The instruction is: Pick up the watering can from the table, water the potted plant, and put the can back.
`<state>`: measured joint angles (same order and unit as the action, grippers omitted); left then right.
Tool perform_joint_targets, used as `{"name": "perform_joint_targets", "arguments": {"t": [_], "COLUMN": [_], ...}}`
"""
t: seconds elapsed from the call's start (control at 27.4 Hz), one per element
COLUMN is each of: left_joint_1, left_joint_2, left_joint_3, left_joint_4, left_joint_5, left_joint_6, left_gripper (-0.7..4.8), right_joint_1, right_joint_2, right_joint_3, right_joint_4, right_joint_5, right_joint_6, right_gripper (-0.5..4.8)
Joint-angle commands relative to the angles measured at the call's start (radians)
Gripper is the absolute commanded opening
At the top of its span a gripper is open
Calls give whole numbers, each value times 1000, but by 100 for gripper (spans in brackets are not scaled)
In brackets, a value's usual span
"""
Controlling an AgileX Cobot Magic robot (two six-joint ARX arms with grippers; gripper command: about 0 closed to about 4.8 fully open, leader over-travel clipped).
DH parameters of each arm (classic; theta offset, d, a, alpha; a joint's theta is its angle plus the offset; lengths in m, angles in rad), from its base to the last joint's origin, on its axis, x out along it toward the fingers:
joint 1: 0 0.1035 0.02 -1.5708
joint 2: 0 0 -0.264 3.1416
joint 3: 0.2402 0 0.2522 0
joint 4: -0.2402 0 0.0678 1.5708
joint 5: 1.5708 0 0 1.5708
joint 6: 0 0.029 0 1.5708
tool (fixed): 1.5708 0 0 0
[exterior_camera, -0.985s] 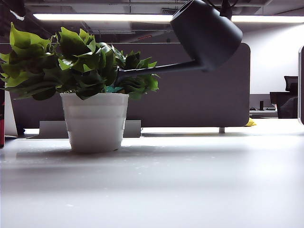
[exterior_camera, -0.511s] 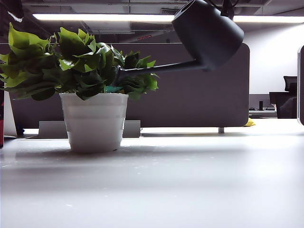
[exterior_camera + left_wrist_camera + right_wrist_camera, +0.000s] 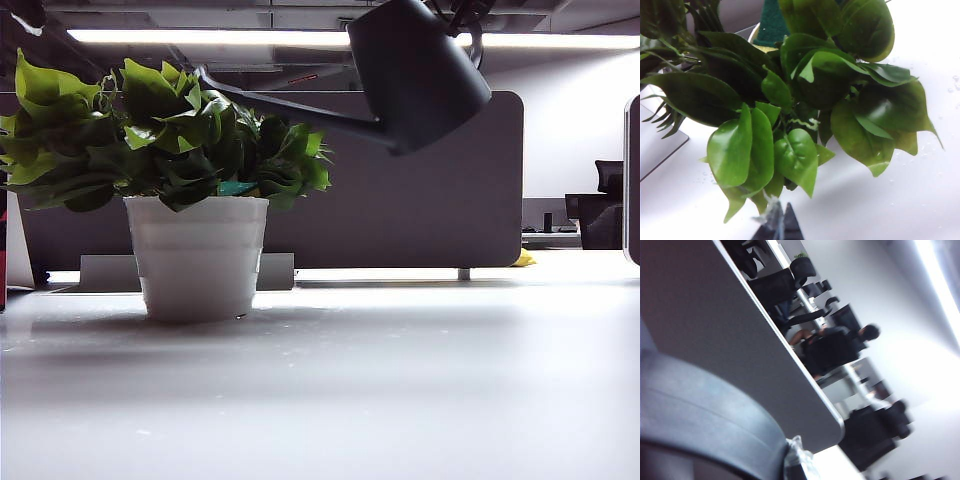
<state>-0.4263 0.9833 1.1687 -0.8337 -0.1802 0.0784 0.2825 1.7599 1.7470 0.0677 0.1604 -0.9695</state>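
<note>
Office at table level, under a long ceiling light strip [image 3: 200,35], with a dark grey partition [image 3: 420,210] across the back. Wide white-grey table [image 3: 400,380] filling the lower half of the exterior view. On its left, the potted plant [image 3: 195,250]: bushy bright green leaves above a white ribbed pot standing on the table. High at upper right, the watering can [image 3: 420,75], matte dark grey, lifted well clear of the table and tilted, its long thin spout reaching leftward with the tip just above the top leaves. Right gripper [image 3: 468,14] at the very top edge, at the can's loop handle, mostly cut off by the frame; jaws clenched on the handle and carrying the can.

Left wrist view: close above the potted plant [image 3: 805,85], glossy leaves crowding the picture, white table [image 3: 920,190] beneath and beside them. Left gripper [image 3: 777,227] only a dark tip at the picture's edge, just beside the nearest leaves; its jaws are closed on nothing.

Right wrist view: blurred and rolled sideways. Curved grey body of the watering can [image 3: 695,415] very near the lens, a pale tip of the right gripper [image 3: 799,460] against it. Behind, the partition [image 3: 715,315], then dark office chairs and a seated person [image 3: 840,340] far off.
</note>
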Motion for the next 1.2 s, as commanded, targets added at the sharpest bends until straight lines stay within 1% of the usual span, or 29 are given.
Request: {"name": "perform_joint_targets", "arguments": {"t": [0.04, 0.15, 0.29, 0.36, 0.44, 0.51, 0.69, 0.91, 1.2], "left_joint_1": [-1, -1, -1, -2, -2, -2, -2, -2, -2], "left_joint_2": [-8, -9, -9, -11, -11, -16, -21, -21, -21], "left_joint_3": [4, 4, 4, 4, 4, 4, 4, 4, 4], "left_joint_4": [14, 24, 40, 43, 42, 48, 67, 77, 123], "left_joint_5": [-3, -3, -2, 5, 9, 8, 2, 2, 27], "left_joint_6": [4, 4, 4, 4, 4, 16, 20, 20, 20], "left_gripper": [-5, -5, -5, -5, -5, -5, -5, -5, -5], "right_joint_1": [-6, -24, -49, -56, -56, -56, -53, -53, -53], "right_joint_2": [-41, -54, -60, -60, -60, -61, -103, -244, -468], "right_joint_3": [15, 15, 13, 13, 13, 13, 13, 13, 8], "right_joint_4": [54, 21, 3, 3, 3, 5, -40, -239, -424], "right_joint_5": [-5, -12, -67, -74, -78, -121, -137, -105, -84], "right_joint_6": [233, 386, 646, 714, 748, 797, 814, 813, 836], "right_gripper": [-5, -5, -6, -6, -6, -6, -6, -6, -6]}}
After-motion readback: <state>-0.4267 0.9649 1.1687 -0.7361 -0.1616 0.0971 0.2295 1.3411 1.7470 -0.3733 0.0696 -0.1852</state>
